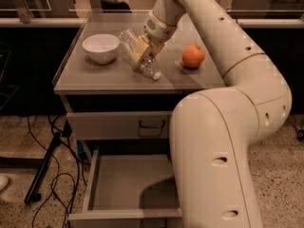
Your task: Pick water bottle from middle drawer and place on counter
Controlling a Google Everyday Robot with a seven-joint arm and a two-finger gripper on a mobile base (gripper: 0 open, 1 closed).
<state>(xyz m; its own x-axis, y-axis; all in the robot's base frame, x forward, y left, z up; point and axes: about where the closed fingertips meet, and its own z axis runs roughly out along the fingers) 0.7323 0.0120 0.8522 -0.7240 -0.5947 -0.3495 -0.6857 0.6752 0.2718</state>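
Well above the open drawer, the cream arm (237, 46) rises from its bulky base at the lower right. It bends at an elbow on the right and reaches up and to the left across the table (99, 77). Its wrist tips downward near the middle of the table, and the pincer (144, 51) sits there, its yellowish fingers (141, 45) closed across the middle of the water bottle (150, 68). The bottle is tilted, with its clear base up and toward the back left. Its white cap points down toward the front right, at or just above the table surface; contact cannot be told.

The bottle lies between a white bowl (100, 46) on the left and an orange fruit (193, 56) on the right, its base end right at the bowl's rim but apart from the fruit. The cap end stops short of the table's front edge, with a strip of bare grey surface ahead of it. More bare surface lies in front of the bowl, toward the left front corner.

Below, a closed drawer front (114, 126) with a dark loop handle sits under the table edge. Under that, the middle drawer (126, 182) is pulled out, its flat grey floor bare where it shows. The arm's base covers the drawer's right part and casts a shadow on the floor. Dark cables (57, 184) trail over the speckled ground at the left.
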